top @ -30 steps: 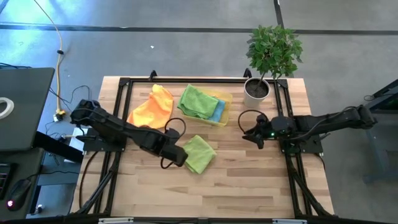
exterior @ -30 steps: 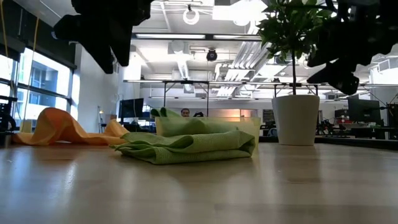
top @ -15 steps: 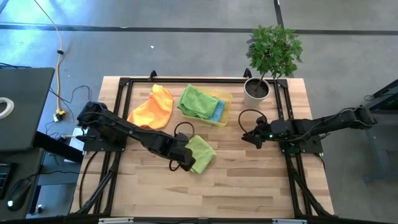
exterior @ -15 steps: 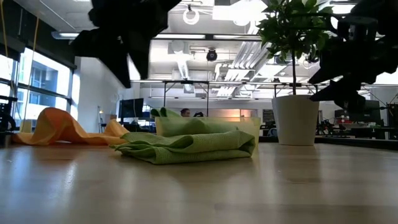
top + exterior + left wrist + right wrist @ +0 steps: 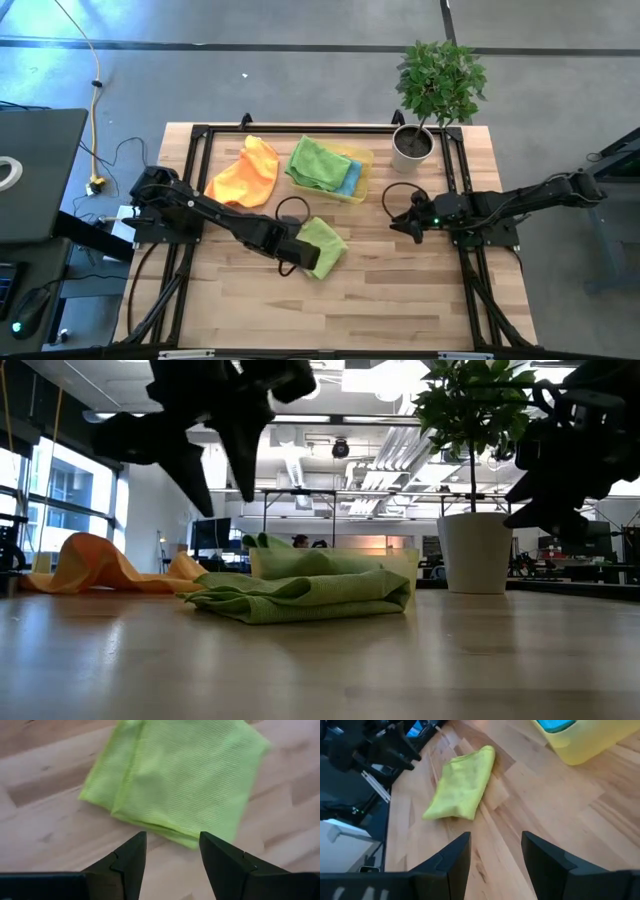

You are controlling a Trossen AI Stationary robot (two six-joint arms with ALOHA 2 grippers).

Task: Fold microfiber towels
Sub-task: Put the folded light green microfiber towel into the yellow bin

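A folded light green towel lies flat on the table's middle; it also shows in the left wrist view, the right wrist view and the low view. My left gripper hovers open above its near left edge, touching nothing. My right gripper is open and empty, above the table to the towel's right. An orange towel lies crumpled at the far left. A second light green towel and a teal blue one lie in the yellow tray. No yellow towel shows plainly.
A potted plant stands at the table's far right corner. The yellow tray stands at the far middle. Bare wood lies along the near half of the table. Black frame rails run along the table's sides.
My left gripper has gone toward the table's right edge and a little nearer, from beside the folded green towel to above its near left edge, turning as it went. The towel has stayed where it was.
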